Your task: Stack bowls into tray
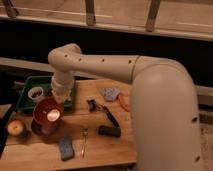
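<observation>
The orange-brown bowl (48,112) hangs tilted at the end of my gripper (60,96), right over the purple bowl (36,131), which sits on the wooden table near the front left. I cannot tell whether the two bowls touch. My gripper is shut on the orange-brown bowl's far rim. The dark green tray (25,85) lies at the back left of the table, just behind the bowls, with a small white cup (36,93) inside it.
An apple (16,128) lies left of the purple bowl. A blue sponge (66,148), a fork (84,141), a black block (109,131), a dark utensil (111,118), a grey cloth (110,93) and an orange item (122,103) are spread over the table's middle and right.
</observation>
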